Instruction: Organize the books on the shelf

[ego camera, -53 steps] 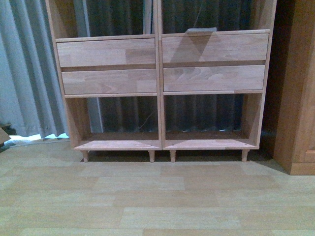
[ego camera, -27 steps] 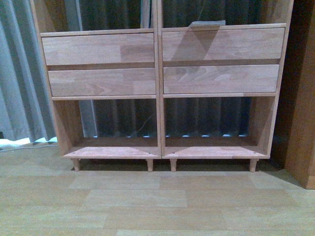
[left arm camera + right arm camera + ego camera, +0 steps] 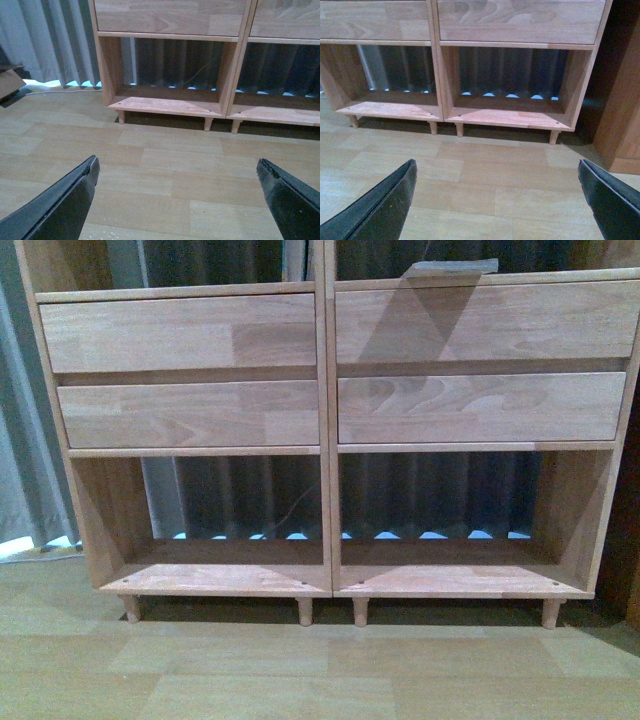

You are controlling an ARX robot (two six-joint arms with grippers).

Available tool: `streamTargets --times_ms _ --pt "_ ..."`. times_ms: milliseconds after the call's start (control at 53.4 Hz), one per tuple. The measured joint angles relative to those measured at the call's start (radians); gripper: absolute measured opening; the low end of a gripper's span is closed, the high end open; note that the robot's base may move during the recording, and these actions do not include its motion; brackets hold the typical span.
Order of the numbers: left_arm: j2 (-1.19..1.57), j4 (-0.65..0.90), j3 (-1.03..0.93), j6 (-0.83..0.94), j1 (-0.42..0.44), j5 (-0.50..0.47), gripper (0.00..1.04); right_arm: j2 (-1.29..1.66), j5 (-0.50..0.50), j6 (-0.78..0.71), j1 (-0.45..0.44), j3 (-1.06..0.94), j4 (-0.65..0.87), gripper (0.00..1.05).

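The shelf (image 3: 323, 440) fills the front view: pale jointed wood, two columns, each with two plain drawer fronts above a backless compartment. On the ledge above the right drawers lies a flat grey-teal edge (image 3: 455, 267), seemingly one of the books; it is seen nearly edge-on. The white book is out of view. My left gripper (image 3: 176, 162) is open above bare floor, facing the shelf's (image 3: 165, 106) left lower compartment. My right gripper (image 3: 496, 162) is open above the floor in front of the shelf's (image 3: 507, 118) right lower compartment. Neither holds anything.
Grey curtains (image 3: 250, 490) hang behind the backless compartments. A darker orange-brown cabinet (image 3: 620, 100) stands right of the shelf. A cardboard piece (image 3: 7, 82) and a white cable (image 3: 60, 90) lie on the wood-plank floor (image 3: 320, 680) to the left.
The front view has drawn closer to the shelf, which now looms larger and spans the whole frame. The orange-brown cabinet has slid mostly out of the right edge.
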Motion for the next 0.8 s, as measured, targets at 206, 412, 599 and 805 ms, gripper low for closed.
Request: streamTargets --times_ms 206,412,599,805 --pt "-0.001 0.000 0.000 0.000 0.000 0.000 0.97 0.000 0.000 0.000 0.000 0.000 0.000 0.98" --pt "0.000 0.000 0.000 0.000 0.000 0.000 0.97 0.000 0.000 0.000 0.000 0.000 0.000 0.98" --pt "-0.001 0.000 0.000 0.000 0.000 0.000 0.97 0.000 0.000 0.000 0.000 0.000 0.000 0.98" --pt "-0.001 0.000 0.000 0.000 0.000 0.000 0.97 0.000 0.000 0.000 0.000 0.000 0.000 0.98"
